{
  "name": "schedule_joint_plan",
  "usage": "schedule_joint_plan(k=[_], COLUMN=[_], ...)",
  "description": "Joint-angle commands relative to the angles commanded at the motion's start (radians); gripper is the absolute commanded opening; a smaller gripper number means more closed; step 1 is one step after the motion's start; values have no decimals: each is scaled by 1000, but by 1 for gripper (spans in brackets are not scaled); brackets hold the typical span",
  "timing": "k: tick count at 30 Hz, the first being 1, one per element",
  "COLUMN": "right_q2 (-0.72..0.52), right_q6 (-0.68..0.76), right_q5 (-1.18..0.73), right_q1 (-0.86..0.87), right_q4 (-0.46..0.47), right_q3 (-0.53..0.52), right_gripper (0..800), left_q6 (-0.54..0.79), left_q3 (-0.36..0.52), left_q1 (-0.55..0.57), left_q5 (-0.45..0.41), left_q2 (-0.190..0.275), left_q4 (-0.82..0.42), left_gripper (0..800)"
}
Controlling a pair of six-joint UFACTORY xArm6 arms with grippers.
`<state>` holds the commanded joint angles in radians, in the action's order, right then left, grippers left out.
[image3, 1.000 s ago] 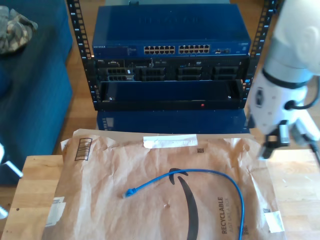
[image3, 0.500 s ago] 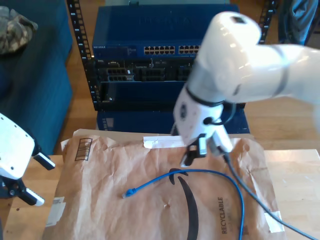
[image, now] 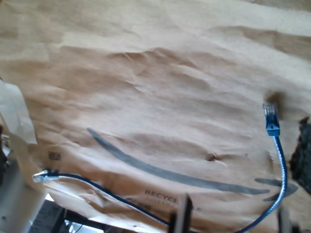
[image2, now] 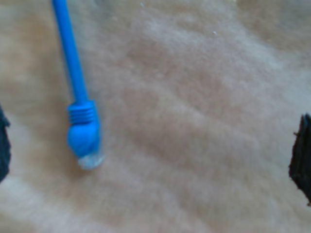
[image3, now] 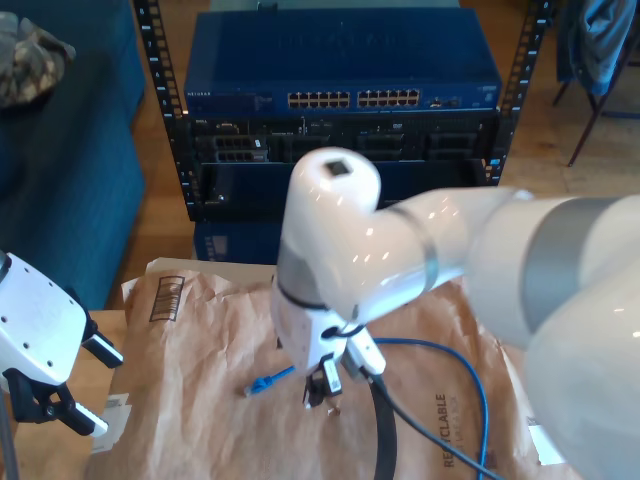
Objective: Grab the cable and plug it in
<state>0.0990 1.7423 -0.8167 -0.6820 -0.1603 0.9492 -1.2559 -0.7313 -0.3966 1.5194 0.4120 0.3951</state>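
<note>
Paper covers most of the pale wooden surface (image3: 55, 460): a crumpled brown mailing envelope (image3: 190, 400) with black print lies flat on it. On that envelope we see the thin bright-blue Ethernet cable (image3: 470, 370), untouched by either gripper. In the exterior view it arcs from the envelope's right part toward the middle, where its blue-booted plug with a clear tip (image3: 262, 383) rests on the paper. The first wrist view shows that plug (image: 271, 119) and the second plug (image: 41, 175) at the cable's other end, which lies near an edge of the envelope.

We find my second gripper (image3: 322, 385) low over the envelope on the big white arm that crosses the middle of the exterior view, just beside the plug on the exterior view's right. Its jaws stand spread wide: in the second wrist view the dark fingers (image2: 301, 155) sit at either side with the plug (image2: 83, 136) on the paper between them, nearer one finger and touching neither.

We see my first gripper (image3: 110, 395) at the exterior view's left, over the surface beside the envelope's edge, well apart from the cable, its two dark fingers parted and holding nothing.

Behind the surface stands a black rack with a blue network switch (image3: 340, 100) showing rows of ports.
</note>
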Motion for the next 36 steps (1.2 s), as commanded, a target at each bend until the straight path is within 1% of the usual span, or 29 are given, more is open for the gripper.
schedule_joint_plan(k=[2, 5, 9, 16, 19, 25, 28, 29, 32, 35, 36], right_q2=[26, 61, 97, 110, 110, 112, 140, 144, 161, 163, 161], right_q6=[0, 0, 0, 2, 2, 2, 2, 2, 0, 2, 3], right_q5=[26, 57, 91, 107, 130, 140, 140, 141, 158, 164, 164], right_q1=[-3, -5, -5, -5, -5, -5, -5, -5, -5, -5, -3], right_q4=[3, 14, 15, 15, 15, 17, 15, 15, 15, 15, 15], right_q3=[6, 18, 25, 25, 17, 18, 23, 25, 25, 25, 23], right_gripper=[792, 790, 772, 750, 688, 634, 615, 593, 580, 510, 460], left_q6=[0, 0, 0, 0, 0, 0, 0, 0, 0, 0, 0], left_q3=[11, 26, 28, 28, 28, 28, 28, 28, 28, 28, 28], left_q1=[0, 0, 0, 0, 0, 0, 0, 0, 0, 0, 0], left_q5=[-5, -32, -34, -34, -34, -34, -34, -34, -34, -35, -35], left_q2=[-9, -11, -14, -14, -14, -14, -14, -15, -15, -21, -23], left_q4=[-2, -2, -2, -2, -2, -2, -2, -2, -2, -2, -2], left_gripper=[800, 800, 800, 800, 800, 800, 800, 800, 800, 800, 800])
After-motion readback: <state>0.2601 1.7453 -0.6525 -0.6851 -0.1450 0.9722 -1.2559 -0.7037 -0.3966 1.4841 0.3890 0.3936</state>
